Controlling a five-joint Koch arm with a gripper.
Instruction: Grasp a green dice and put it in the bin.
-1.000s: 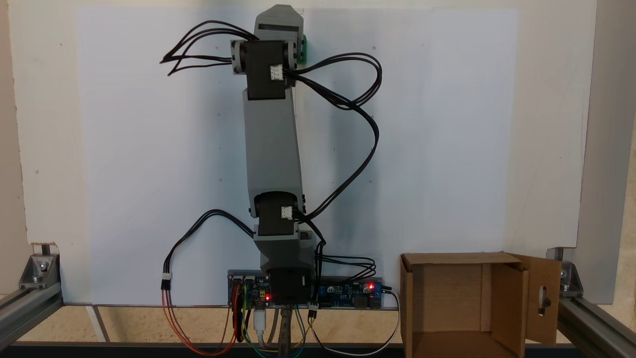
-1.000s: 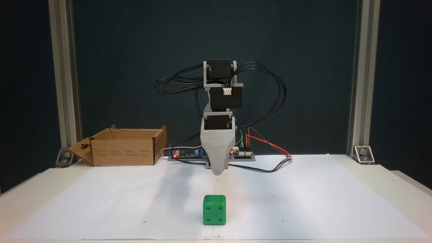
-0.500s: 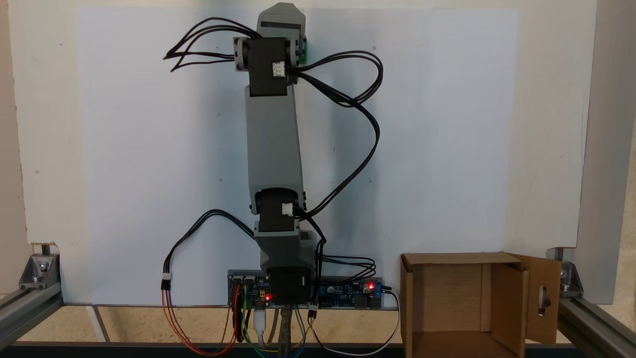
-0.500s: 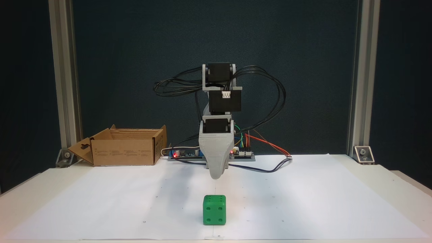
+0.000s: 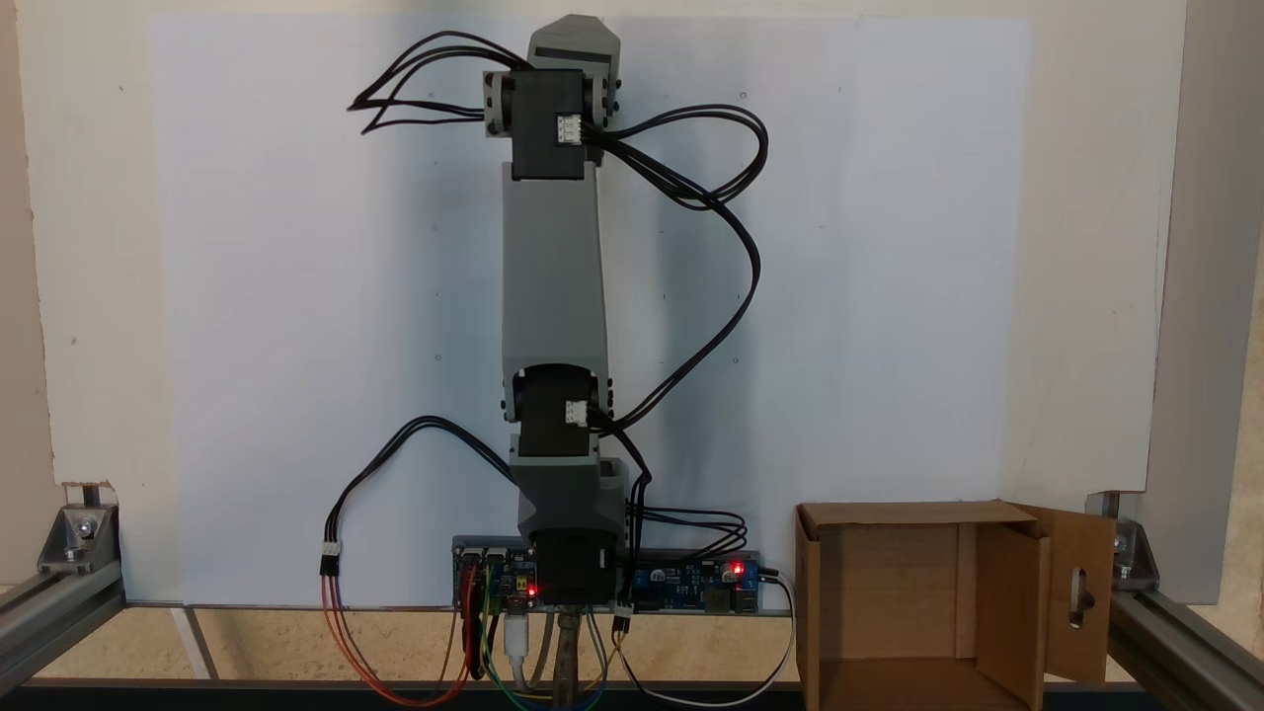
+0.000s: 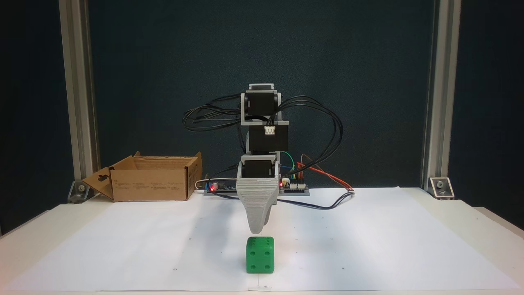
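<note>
I am reaching for the green dice (image 6: pixel 260 254). It is sitting on the white paper (image 6: pixel 368 246), at about 6 o'clock in a fixed view, close to the front edge. My claw (image 6: pixel 257 230) is hanging right above the dice, with its tip just over the top face. I am seeing one grey tip, so I cannot tell if my claw is open or closed.

To do this well, I think I need my fingers wide before I go down. Then one finger should go on each flat side of the dice, not on a corner. The dice looks smooth and hard, so I should squeeze in the middle of its sides.

The bin (image 6: pixel 151 178) is a brown box at about 9 o'clock, well apart from the dice. In a fixed view from above, the bin (image 5: pixel 1012 583) is at about 4 o'clock, with its flaps open. I am seeing nothing inside it.
</note>
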